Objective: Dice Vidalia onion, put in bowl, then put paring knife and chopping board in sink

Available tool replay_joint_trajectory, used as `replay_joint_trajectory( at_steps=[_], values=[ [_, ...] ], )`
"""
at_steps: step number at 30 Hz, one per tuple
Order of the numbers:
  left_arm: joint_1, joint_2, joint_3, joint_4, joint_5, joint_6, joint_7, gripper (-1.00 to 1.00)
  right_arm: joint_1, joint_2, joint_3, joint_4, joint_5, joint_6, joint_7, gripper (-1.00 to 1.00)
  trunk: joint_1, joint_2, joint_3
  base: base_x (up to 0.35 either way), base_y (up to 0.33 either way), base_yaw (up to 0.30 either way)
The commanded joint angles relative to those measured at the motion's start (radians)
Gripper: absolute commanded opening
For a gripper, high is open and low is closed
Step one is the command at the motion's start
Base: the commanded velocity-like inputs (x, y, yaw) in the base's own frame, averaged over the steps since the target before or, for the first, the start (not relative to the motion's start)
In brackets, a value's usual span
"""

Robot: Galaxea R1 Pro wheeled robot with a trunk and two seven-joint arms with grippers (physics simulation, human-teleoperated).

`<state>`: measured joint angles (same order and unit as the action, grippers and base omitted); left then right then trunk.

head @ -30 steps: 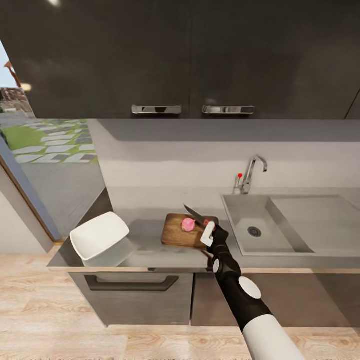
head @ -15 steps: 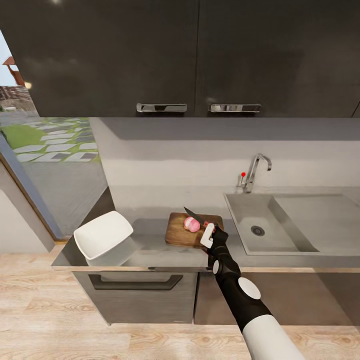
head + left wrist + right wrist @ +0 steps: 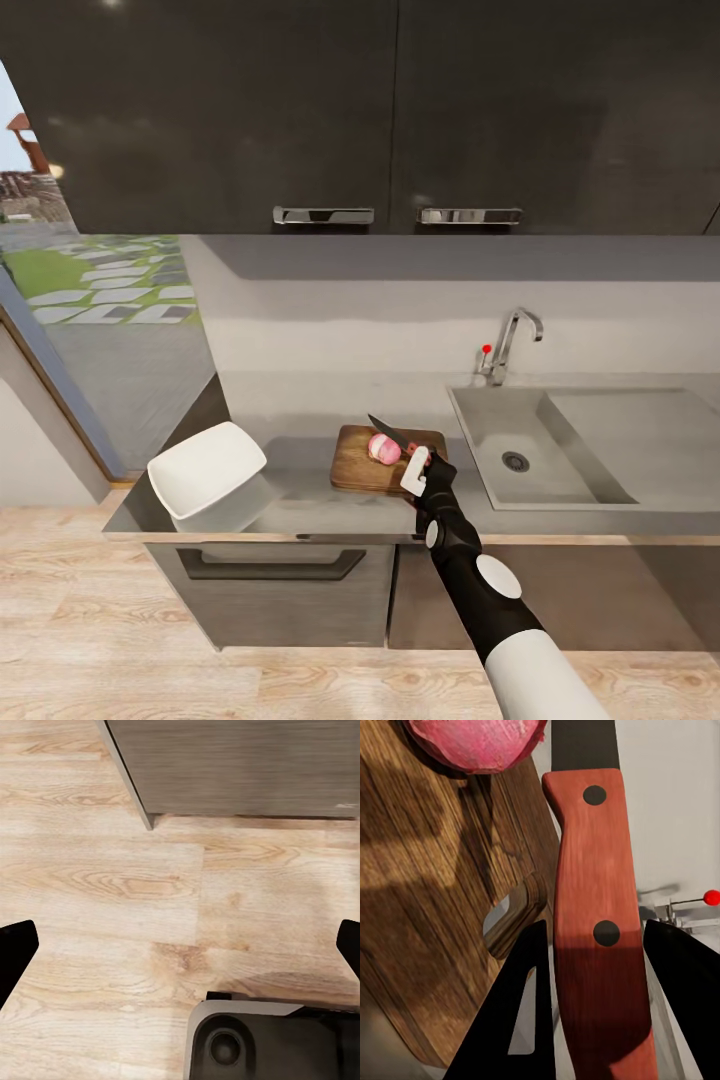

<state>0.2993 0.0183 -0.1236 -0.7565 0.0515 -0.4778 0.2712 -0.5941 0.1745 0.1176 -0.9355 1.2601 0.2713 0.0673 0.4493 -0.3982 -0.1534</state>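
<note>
A pink onion (image 3: 383, 449) lies on the dark brown chopping board (image 3: 362, 468) on the grey countertop (image 3: 300, 500), left of the sink (image 3: 480, 425). My right gripper (image 3: 417, 464) is shut on the paring knife's reddish-brown handle (image 3: 596, 945) at the board's near right corner. The dark blade (image 3: 387, 431) reaches up and left over the onion (image 3: 476, 742). The board's slot handle hole (image 3: 514, 919) lies beside the handle. A white squarish bowl (image 3: 207, 470) stands tilted at the counter's left end. My left gripper (image 3: 180, 949) hangs open over the wooden floor.
A chrome tap (image 3: 512, 343) with a red knob (image 3: 486, 349) stands behind the basin, whose drain (image 3: 515, 461) is dark and round. Dark wall cabinets (image 3: 400, 110) hang above the counter. The robot's base (image 3: 255, 1042) sits on the floor beneath the left gripper.
The head camera shifted slightly a second ago, so the whole scene slid right in the picture. Since half a second ago nothing has moved; the knife stays over the onion.
</note>
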Motion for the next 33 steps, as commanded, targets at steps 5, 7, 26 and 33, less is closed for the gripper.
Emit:
replay_joint_trajectory(
  at_steps=[5,7,26,33],
  values=[
    [0.000,0.002,-0.007,-0.001,0.005,-0.002,0.008,1.00,-0.001,0.000,0.001,-0.001,0.005,0.006,0.008,-1.00,0.001,-0.002,-0.002,0.000,0.000,0.000],
    [0.000,0.002,-0.007,-0.001,0.005,-0.001,0.008,1.00,-0.001,0.000,0.001,-0.001,0.005,0.006,0.008,-1.00,0.001,-0.002,-0.002,0.000,0.000,0.000],
    [0.000,0.002,-0.007,-0.001,0.005,-0.001,0.008,1.00,0.000,0.000,0.001,-0.001,0.005,0.006,0.008,-1.00,0.001,-0.002,-0.002,0.000,0.000,0.000],
    [0.000,0.002,-0.007,-0.001,0.005,-0.001,0.008,1.00,0.000,0.000,0.001,-0.001,0.005,0.007,0.008,-1.00,0.001,-0.002,-0.002,0.000,0.000,0.000]
  ],
)
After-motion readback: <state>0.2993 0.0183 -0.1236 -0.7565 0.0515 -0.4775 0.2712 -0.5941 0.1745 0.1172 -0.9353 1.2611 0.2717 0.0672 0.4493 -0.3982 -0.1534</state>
